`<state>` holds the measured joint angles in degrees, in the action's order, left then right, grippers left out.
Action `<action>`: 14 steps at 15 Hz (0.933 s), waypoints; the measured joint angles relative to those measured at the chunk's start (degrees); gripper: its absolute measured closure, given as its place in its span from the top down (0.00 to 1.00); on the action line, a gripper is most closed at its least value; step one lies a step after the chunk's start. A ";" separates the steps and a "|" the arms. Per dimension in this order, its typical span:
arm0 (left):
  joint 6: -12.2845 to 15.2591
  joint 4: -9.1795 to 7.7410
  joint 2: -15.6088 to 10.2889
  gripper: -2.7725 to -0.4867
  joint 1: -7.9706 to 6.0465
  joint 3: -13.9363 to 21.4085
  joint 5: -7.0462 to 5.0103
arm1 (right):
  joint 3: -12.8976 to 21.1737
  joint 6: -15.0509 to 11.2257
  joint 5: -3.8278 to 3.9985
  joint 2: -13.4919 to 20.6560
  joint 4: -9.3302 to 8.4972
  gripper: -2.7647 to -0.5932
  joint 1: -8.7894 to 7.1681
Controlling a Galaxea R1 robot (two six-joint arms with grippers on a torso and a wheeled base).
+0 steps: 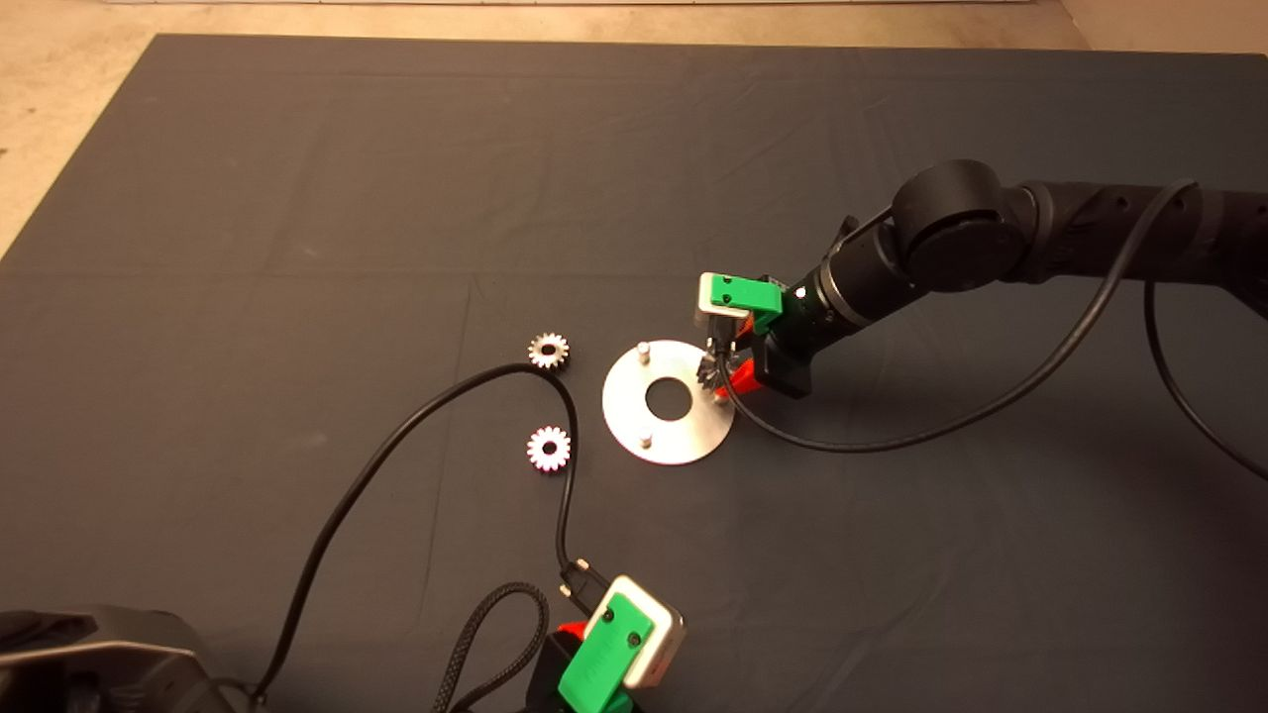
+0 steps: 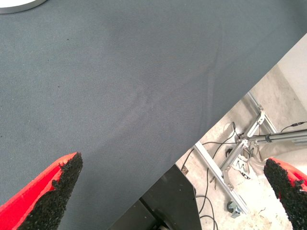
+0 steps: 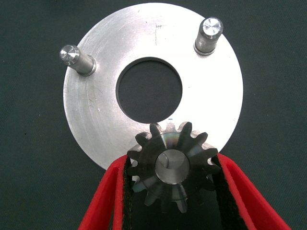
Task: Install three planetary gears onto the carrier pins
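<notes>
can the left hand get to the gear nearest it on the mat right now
Probably yes. The left hand is parked open at the mat's near edge; only a black cable runs beside that gear.

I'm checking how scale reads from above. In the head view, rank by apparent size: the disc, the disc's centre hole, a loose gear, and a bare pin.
1. Disc.
2 and 3. Centre hole and loose gear: alike, so unranked.
4. Bare pin, smallest.
</notes>
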<state>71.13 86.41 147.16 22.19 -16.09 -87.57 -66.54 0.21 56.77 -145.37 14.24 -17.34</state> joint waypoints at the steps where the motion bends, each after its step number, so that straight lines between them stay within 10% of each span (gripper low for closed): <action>1: 0.01 0.00 0.00 0.99 0.00 0.00 0.02 | 0.17 0.00 0.04 0.02 -0.27 0.16 0.00; 14: 0.95 0.00 -0.02 0.99 0.00 0.00 0.00 | 1.05 0.01 0.26 1.27 -1.49 0.16 0.00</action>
<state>72.08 86.41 147.14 22.19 -16.09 -87.57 -65.49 0.22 57.03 -144.10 12.75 -17.34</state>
